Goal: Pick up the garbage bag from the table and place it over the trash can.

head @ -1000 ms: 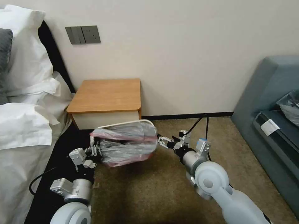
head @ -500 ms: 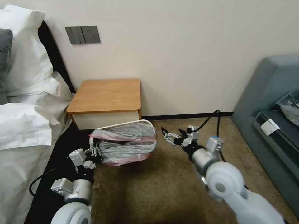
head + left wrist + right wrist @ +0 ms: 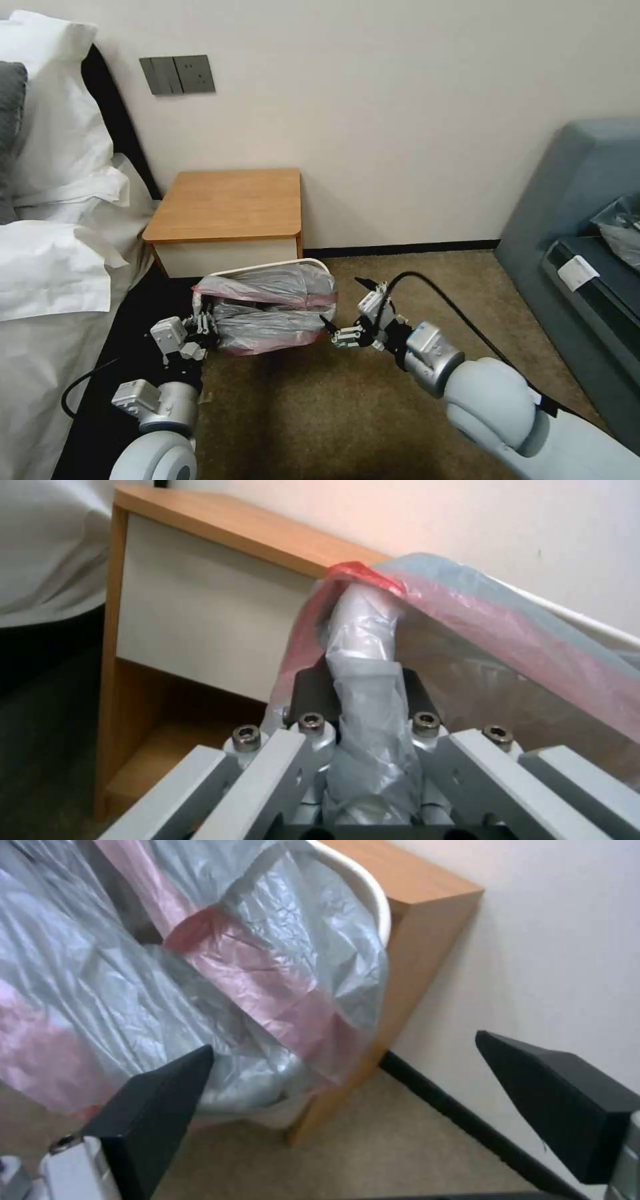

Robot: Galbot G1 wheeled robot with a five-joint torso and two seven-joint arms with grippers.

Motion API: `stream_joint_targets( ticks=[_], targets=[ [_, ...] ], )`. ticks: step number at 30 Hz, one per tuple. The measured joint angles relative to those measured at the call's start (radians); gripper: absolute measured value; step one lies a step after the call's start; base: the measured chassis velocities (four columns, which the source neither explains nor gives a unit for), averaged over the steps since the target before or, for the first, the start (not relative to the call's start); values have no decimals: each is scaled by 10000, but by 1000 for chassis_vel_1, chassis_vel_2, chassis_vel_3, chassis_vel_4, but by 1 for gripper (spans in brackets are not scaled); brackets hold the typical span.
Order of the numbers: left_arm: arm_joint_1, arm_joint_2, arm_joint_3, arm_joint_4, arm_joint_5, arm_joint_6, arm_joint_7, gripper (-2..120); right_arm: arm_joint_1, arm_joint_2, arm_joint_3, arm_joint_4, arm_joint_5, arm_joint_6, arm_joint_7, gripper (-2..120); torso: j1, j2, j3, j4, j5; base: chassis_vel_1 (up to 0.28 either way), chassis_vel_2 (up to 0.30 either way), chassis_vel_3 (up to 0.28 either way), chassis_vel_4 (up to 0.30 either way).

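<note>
Thin, slippery garbage bag (image 3: 267,313) drapes the trash can (image 3: 280,267); left gripper (image 3: 203,328) pinches its bunched edge, right gripper (image 3: 341,331) gapes beside the pink rim, the best hold

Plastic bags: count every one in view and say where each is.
2. The translucent grey garbage bag with a pink rim is draped over the cream-white plastic trash can, pinched by the left hand. A darker grey plastic bag lies on the blue-grey sofa.

Open brown carpet (image 3: 347,407) fills the lower middle of the head view. The orange-brown wooden nightstand (image 3: 227,207) crowds the cream-white plastic bin (image 3: 267,269) from above, the white bed (image 3: 47,293) blocks the left, and the grey-blue sofa (image 3: 573,267) blocks the right.
</note>
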Motion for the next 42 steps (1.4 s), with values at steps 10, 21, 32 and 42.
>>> stream_joint_targets(
  ticks=[10, 21, 32, 42],
  targets=[
    [-3, -41, 39, 41, 120, -4, 74, 7, 92, 106, -69, 146, 277, -25, 471, 100, 0, 0, 0, 0, -2, 0, 0, 0, 0],
    [-49, -93, 112, 136, 697, -154, 360, 7, 760, 337, -460, -574, 318, -83, 851, 100, 0, 0, 0, 0, -1, 0, 0, 0, 0],
    [-14, -88, 56, 258, 717, -168, 518, 7, 1554, 272, -405, -492, 1068, 160, 1162, 100, 1, 0, 1, 0, -1, 0, 0, 0, 0],
    [91, -85, 118, 365, 785, -332, 884, 7, 2607, 511, -350, -1204, 1799, 295, 1214, 100, 0, 0, 0, 0, -1, 0, 0, 0, 0]
  ],
)
